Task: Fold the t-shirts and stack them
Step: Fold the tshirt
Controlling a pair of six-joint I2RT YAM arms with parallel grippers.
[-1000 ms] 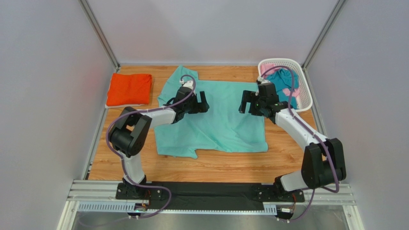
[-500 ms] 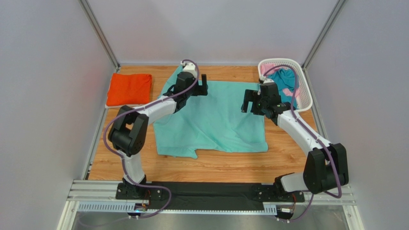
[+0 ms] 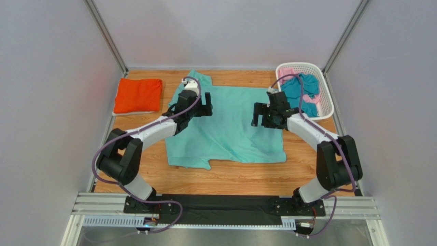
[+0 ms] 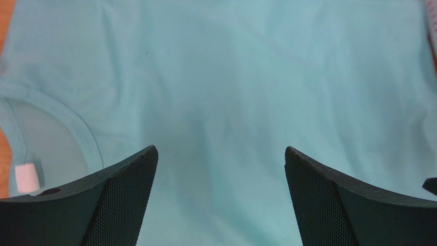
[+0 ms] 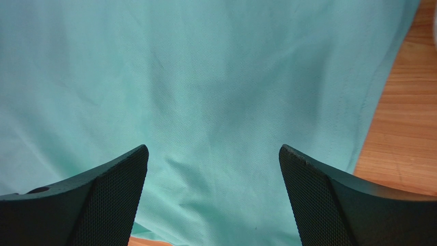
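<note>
We see a light mint-green t-shirt (image 3: 231, 128) lying spread out in the middle of the wooden tabletop (image 3: 231, 171). It is mostly flat, with some soft wrinkles. One sleeve points to the far edge and another part sticks out at the near left corner of the cloth.

Both arms reach over this shirt. The left fingers (image 4: 120, 205) are over its left part and the right fingers (image 5: 102, 205) are over its right part, near the right edge of the cloth. In each wrist view the two fingers stand wide apart and nothing is between them, only the green cloth below. The tips do not touch the cloth but are above it.

In the left wrist view we also see the collar (image 4: 77, 123) of the shirt at the left side, with a small white label (image 4: 26, 178) inside it. In the right wrist view the edge of the shirt runs along the right side, and bare wood shows beyond it.

An orange t-shirt (image 3: 137, 95) lies folded in the far left corner of the tabletop, apart from the green one. A white slotted basket (image 3: 328, 102) stands in the far right corner, just beside the right arm (image 3: 308, 130). Inside it lie a teal t-shirt (image 3: 297, 89) and a pink t-shirt (image 3: 287, 72), both crumpled
</note>
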